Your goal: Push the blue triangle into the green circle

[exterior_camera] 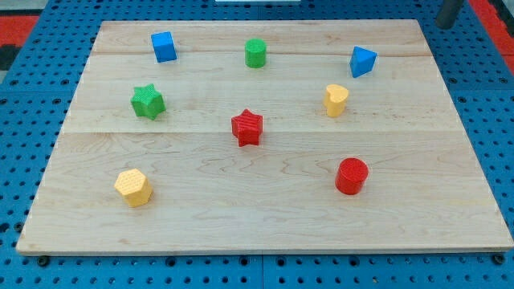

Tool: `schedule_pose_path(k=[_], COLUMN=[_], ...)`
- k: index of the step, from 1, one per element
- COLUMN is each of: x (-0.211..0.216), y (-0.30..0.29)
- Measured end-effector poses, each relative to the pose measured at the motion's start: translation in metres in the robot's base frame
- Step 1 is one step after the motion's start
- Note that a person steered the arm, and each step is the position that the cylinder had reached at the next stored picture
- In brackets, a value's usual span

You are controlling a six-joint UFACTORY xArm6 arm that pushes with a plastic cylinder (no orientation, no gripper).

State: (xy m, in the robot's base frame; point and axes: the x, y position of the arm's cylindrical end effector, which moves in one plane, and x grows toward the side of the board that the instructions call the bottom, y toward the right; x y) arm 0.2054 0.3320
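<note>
End effector (444,24) beyond blue triangle (362,61).

No text, label, brand, number or sign can be read anywhere in the view.

Table top (265,217): pale wooden board, planks joined.
Surround (24,104): blue pegboard, red strips at the view's top corners.
</note>
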Motion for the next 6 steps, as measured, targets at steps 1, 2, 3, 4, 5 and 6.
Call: schedule_pose_path(k=[1, 2, 3, 4, 5, 6], x=[0.002, 0.059, 0.089, 0.103, 0.088, 0.082], y=[0.002, 0.006, -0.037, -0.133, -0.155, -0.200])
